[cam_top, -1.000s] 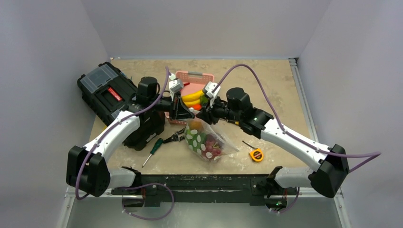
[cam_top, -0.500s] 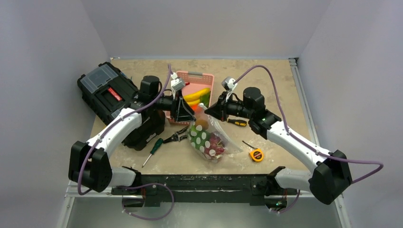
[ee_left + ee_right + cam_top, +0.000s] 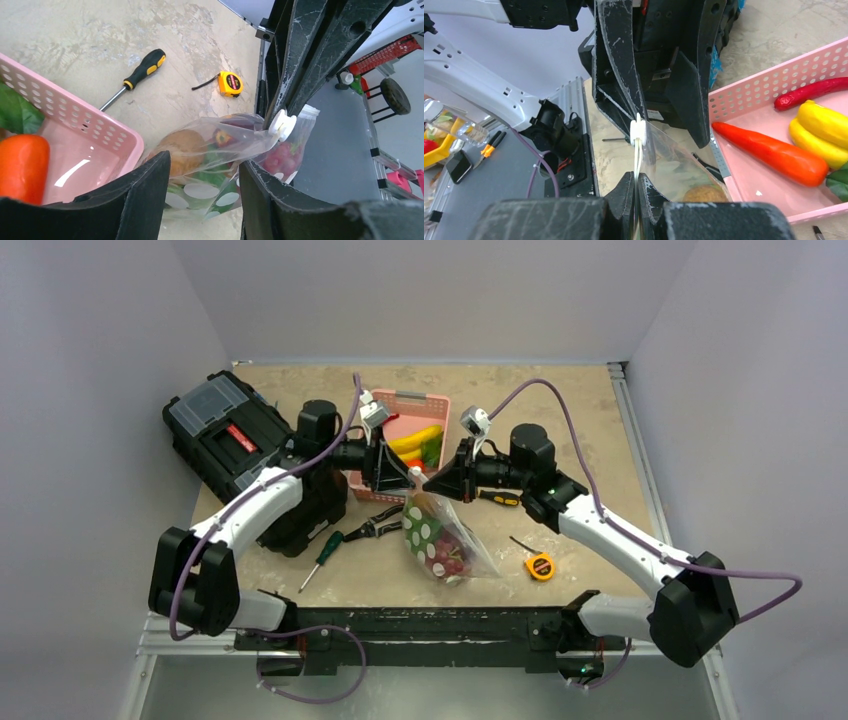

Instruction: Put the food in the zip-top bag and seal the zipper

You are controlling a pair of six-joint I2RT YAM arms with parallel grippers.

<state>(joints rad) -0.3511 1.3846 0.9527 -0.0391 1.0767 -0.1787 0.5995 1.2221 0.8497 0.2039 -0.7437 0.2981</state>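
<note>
Listing soft goods first, Ana: item one?

One zip-top bag [image 3: 440,540], Ben: limp clear film, white polka dots, lumpy with a brown round fruit [image 3: 182,147] and dark red grapes [image 3: 277,152]. Its bottom is on the bench [image 3: 570,430], just in front of the pink basket [image 3: 410,396]; its mouth is lifted between the two arms.

Fastening?

One zipper [image 3: 638,157], a thin whitish strip, with a small white slider [image 3: 638,131] on it.

Holders?

Right pincer [image 3: 636,180]: scuffed black fingers pressed together on the zipper. Left pincer [image 3: 202,167]: fingers spread, the film passing between them.

Basket contents?

Slotted hard plastic, holding glossy yellow bananas [image 3: 824,127], an orange carrot [image 3: 769,152], a red chilli [image 3: 811,91] and a green leaf [image 3: 17,107].

Loose hardware?

Yellow tape measure [image 3: 540,566], yellow-and-black screwdriver [image 3: 142,67], green-handled screwdriver [image 3: 326,548], pliers [image 3: 372,528], and a black tool case [image 3: 215,435] at the left.

Surface and room?

Bench mottled beige, worn; plain pale walls on three sides.
</note>
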